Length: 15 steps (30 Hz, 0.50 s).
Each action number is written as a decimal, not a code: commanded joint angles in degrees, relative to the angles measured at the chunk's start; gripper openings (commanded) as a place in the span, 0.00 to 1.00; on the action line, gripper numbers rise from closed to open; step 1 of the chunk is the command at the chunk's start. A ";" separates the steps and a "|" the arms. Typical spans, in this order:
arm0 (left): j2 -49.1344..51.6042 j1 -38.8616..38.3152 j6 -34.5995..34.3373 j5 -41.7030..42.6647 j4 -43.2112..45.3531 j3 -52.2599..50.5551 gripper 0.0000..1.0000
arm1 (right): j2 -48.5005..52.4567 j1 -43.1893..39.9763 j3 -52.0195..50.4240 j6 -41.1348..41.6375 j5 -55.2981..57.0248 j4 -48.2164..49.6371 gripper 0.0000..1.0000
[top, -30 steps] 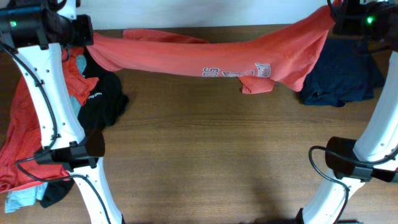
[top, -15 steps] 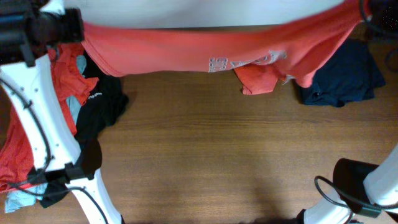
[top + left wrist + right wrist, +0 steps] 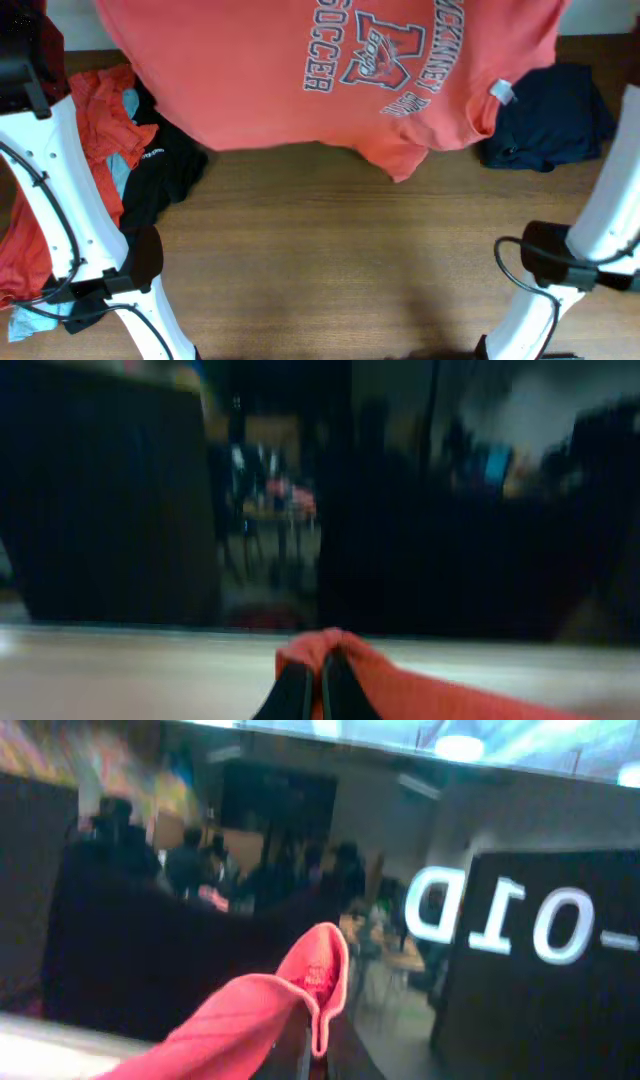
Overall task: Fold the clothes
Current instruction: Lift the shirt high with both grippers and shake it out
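**Red shirt held up wide between two pinching grippers**

From overhead, an orange-red T-shirt (image 3: pixel 250 90) hangs spread out across the far side of the worktop (image 3: pixel 350 260). Its white lettering (image 3: pixel 325 68), with the word "SOCCER", faces the camera. The corners where the grippers hold it run off the top of this view, so from here the shirt hangs down from them and spans the gap between them. Its lower edge and one sleeve droop towards the wood. Beside the left arm (image 3: pixel 45 190) lies a heap of clothes (image 3: pixel 105 125) in red, black and pale blue. Near the right arm (image 3: pixel 610 200) a navy garment (image 3: pixel 550 120) lies folded, partly behind the hanging shirt.

Through the left wrist camera, the left gripper (image 3: pixel 318 672) has its two dark fingers pressed together on a bunched knob of the red cloth. The cloth pokes out just past the fingertips and trails off to the gripper's right. The room behind it is dim and blurred.

Through the right wrist camera, the right gripper (image 3: pixel 316 1045) is pinched tight on a hemmed edge of the same shirt. That edge stands up above the fingertips as a curled flap, and the rest falls away to the lower left of the gripper. The fingers themselves are dark and hard to make out.
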 commanded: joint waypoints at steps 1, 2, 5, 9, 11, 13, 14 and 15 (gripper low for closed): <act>4.17 0.31 -2.01 -1.68 9.86 -1.88 0.01 | 3.34 2.01 0.24 1.49 6.16 11.39 0.04; 4.81 0.31 -2.01 -1.68 12.76 -2.58 0.00 | 3.93 2.14 0.24 1.49 7.26 14.34 0.04; 6.58 0.31 -2.01 -1.66 21.03 -4.09 0.00 | 5.53 2.12 0.24 1.51 8.33 23.19 0.04; 8.15 0.28 -2.05 -1.62 29.09 -4.11 0.00 | 6.69 2.08 0.20 2.21 10.05 32.30 0.04; 8.11 0.28 -2.78 -1.57 30.36 -4.02 0.00 | 6.69 2.01 0.20 2.99 9.99 32.72 0.04; 8.00 0.26 -2.89 -1.60 30.77 -3.89 0.00 | 6.69 2.01 0.20 3.02 9.40 32.35 0.04; 7.91 0.24 -2.89 -1.57 30.71 -3.87 0.00 | 6.69 2.03 0.20 2.99 8.55 31.63 0.04; 7.89 0.24 -2.89 -1.57 30.21 -3.85 0.00 | 6.69 2.03 0.20 2.99 7.54 30.16 0.04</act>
